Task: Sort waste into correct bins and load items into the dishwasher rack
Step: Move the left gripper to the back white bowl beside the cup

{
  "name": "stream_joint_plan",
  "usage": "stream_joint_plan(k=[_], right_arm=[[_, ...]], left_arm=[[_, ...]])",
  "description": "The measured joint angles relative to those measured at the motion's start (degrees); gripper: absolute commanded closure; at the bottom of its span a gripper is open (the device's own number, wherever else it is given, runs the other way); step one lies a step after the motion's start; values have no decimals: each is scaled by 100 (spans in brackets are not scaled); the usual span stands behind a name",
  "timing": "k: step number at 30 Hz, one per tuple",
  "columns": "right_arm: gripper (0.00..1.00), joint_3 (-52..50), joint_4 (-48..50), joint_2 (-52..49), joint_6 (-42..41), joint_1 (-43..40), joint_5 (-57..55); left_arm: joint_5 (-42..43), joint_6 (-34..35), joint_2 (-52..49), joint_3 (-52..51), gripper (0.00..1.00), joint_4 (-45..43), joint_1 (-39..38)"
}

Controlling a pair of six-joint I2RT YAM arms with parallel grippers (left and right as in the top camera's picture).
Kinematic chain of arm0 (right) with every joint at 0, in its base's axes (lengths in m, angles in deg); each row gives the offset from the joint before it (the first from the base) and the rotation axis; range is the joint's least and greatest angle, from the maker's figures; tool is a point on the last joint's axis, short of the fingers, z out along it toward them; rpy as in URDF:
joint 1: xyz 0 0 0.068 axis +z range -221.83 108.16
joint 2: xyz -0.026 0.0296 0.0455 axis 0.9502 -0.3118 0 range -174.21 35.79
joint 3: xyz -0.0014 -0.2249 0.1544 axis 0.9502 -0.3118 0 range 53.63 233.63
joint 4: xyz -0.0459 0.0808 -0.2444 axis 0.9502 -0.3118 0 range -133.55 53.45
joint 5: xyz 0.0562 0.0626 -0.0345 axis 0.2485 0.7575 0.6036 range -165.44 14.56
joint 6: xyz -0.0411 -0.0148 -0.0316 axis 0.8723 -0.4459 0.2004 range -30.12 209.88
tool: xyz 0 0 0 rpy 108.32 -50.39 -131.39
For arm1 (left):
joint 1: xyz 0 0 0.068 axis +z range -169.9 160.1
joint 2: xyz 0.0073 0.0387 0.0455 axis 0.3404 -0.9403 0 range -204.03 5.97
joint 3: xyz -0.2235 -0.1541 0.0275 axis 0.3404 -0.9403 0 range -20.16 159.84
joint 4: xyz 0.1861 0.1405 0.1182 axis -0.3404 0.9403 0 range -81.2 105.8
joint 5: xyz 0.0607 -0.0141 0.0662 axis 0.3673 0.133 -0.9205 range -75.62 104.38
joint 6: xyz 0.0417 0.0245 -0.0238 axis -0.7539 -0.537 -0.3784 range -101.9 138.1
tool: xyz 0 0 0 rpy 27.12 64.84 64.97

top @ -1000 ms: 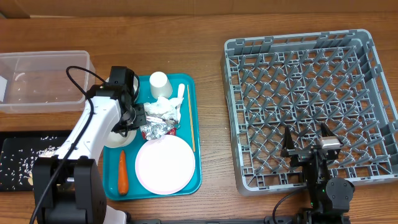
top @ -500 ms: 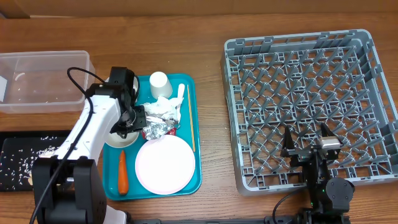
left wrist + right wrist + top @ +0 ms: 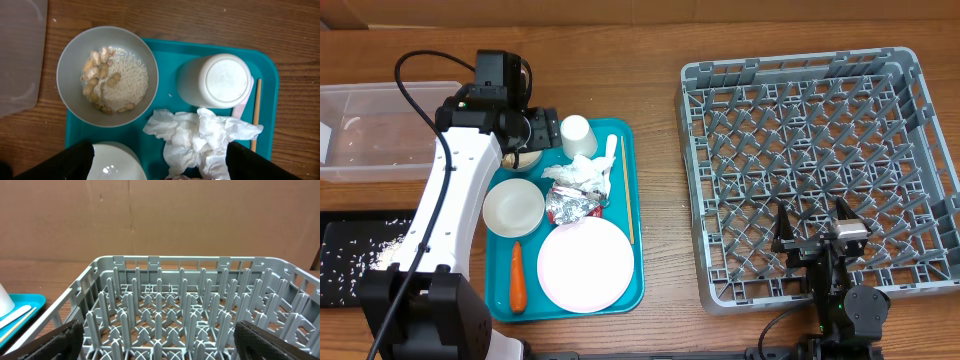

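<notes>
The left gripper (image 3: pixel 159 152) hung with fingers spread wide, holding nothing. Its wrist camera showed a bowl (image 3: pixel 70 65) of nut scraps (image 3: pixel 97 75) and rice-like crumbs (image 3: pixel 127 82) ahead of its left finger. From overhead that bowl was mostly hidden. The napkin (image 3: pixel 200 135) lay between the fingers, and the upturned cup (image 3: pixel 220 82) stood just beyond it. Only overhead showed the plate (image 3: pixel 584 265), back toward the base. The right gripper (image 3: pixel 160 340) stood spread and empty at the dishwasher rack (image 3: pixel 165 262).
</notes>
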Motion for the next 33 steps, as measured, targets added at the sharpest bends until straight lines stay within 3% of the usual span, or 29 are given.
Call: stream_joint_plan(k=[12,19,33], right_arm=[[0,0,-2,0,0,0,-2],[0,0,0,0,2,0,-2],[0,0,0,0,2,0,-2]], left_arm=[[22,-789,-920,4,25,-350,0],[24,-898,-1276,4,30,-468,2],[22,-1453,-1445,4,29,-452,17]])
